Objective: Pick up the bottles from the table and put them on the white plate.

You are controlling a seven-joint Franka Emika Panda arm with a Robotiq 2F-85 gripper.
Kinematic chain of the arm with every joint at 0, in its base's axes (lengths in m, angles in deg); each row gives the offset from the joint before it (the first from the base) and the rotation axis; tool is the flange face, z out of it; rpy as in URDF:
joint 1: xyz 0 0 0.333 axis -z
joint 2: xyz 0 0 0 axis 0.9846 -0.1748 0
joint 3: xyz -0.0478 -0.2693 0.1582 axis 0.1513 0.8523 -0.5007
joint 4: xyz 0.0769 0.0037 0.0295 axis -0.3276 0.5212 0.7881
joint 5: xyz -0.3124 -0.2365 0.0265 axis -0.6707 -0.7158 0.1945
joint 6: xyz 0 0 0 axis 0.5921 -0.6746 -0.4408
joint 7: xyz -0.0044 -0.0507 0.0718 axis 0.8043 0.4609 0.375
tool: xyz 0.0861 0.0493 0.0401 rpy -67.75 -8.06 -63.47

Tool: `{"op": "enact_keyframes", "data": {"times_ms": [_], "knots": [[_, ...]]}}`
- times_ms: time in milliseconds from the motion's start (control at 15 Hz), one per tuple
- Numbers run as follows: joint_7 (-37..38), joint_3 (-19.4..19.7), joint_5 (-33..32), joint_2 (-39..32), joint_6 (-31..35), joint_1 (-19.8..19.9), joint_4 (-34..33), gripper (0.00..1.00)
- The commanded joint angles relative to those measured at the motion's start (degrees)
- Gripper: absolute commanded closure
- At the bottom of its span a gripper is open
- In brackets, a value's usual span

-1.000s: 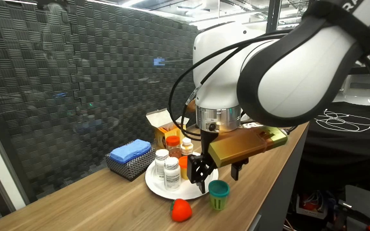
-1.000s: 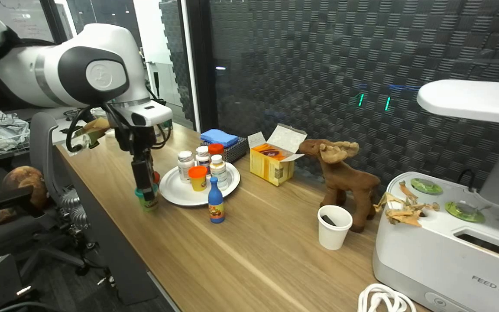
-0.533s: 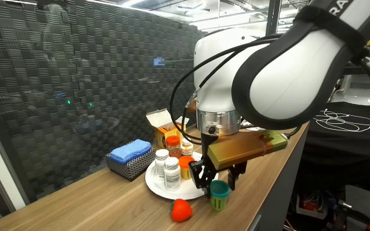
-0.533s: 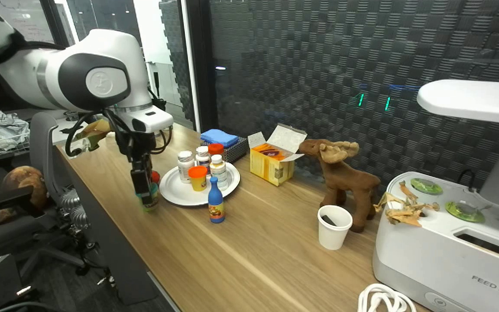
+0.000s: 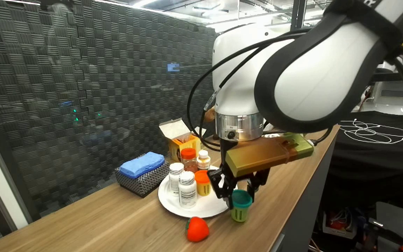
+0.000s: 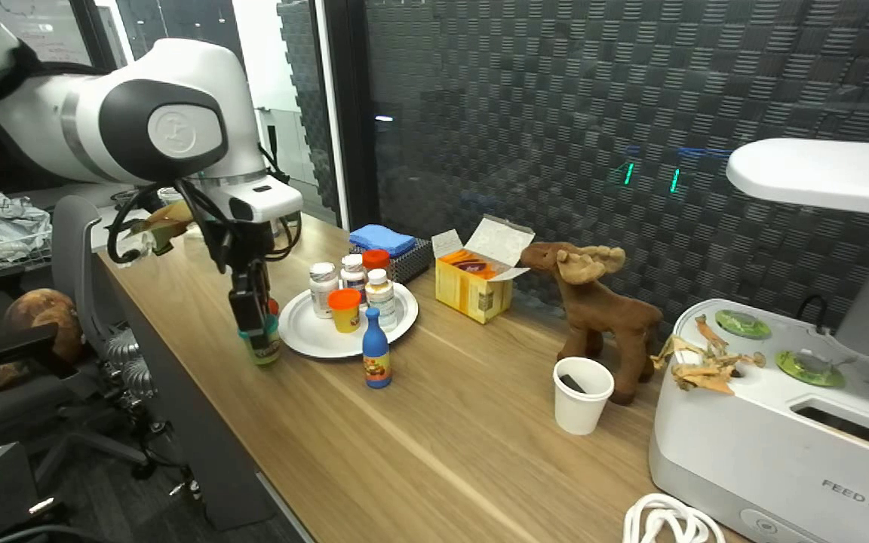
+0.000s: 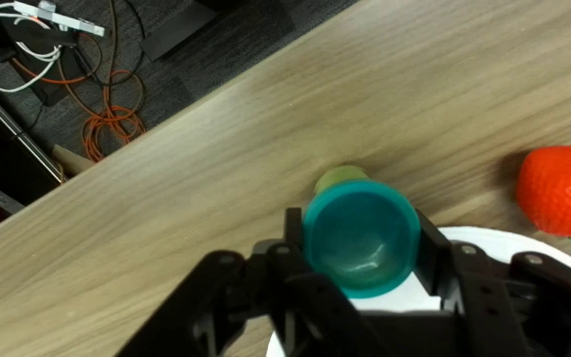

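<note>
may lose the green tub [image 5: 240, 213] by gripping so high, at the lid [image 7: 362, 243]; may knock the yellow pot [image 5: 203, 188] by swinging too low onto the white plate [image 5: 209, 207]. pointing downward with the arm [image 5: 303, 87] bent above, clamping the tub between both fingers [image 7: 433, 248], just beside the plate.

Wrist view: white plate [image 7: 506, 241] cut off by bottom edge, partly hidden (behind fingers [image 7: 434, 255]).

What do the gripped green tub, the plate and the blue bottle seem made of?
Green tub: likely smooth plastic; its teal lid shows a glare.
Plate: matte white, perhaps paper or foam; no sharp highlights show.
Blue bottle: smooth, probably plastic by its even colour; painted wood is possible.
</note>
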Motion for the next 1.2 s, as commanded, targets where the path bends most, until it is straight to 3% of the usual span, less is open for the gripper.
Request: {"op": "enact_keyframes", "data": {"times_ms": [0,533,1133], "knots": [[2.5,0.8,-3.0,3.4,-1.7,0.8,0.0,0.72],[-1.4,2.2,-5.2,-2.0,1.8,3.5,-4.6,0.72],[-3.5,4.3,-5.7,-5.0,1.9,3.6,-10.2,0.72]]}}
